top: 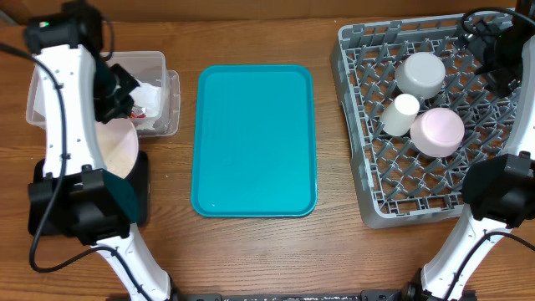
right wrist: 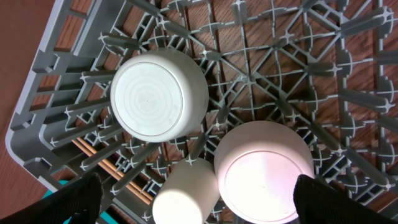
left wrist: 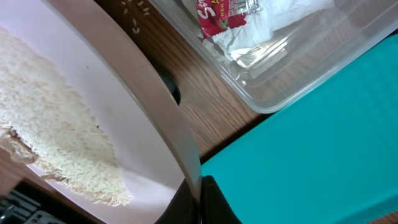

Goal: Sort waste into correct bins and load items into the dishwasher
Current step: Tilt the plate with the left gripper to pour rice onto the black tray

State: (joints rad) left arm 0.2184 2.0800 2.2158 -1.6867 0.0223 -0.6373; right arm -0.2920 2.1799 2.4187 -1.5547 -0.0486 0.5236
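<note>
My left gripper (top: 117, 113) is shut on the rim of the pale pink-white plate (top: 119, 150) and holds it tilted over the black tray (top: 140, 205). In the left wrist view the fingers (left wrist: 199, 200) pinch the plate's edge (left wrist: 155, 106), and whitish rice (left wrist: 56, 146) lies on the plate. The red wrapper (left wrist: 221, 15) and white napkin (left wrist: 280, 15) lie in the clear tub (left wrist: 298, 81). My right gripper (top: 500, 71) is open and empty above the grey dish rack (top: 359, 125). The rack holds the grey bowl (right wrist: 158, 93), white cup (right wrist: 185, 193), pink-white bowl (right wrist: 264, 171) and chopsticks (right wrist: 106, 158).
The teal serving tray (top: 255, 138) lies between the clear tub (top: 159, 60) and the rack, with nothing on it. A few rice grains (left wrist: 134, 9) lie on the wooden table near the tub.
</note>
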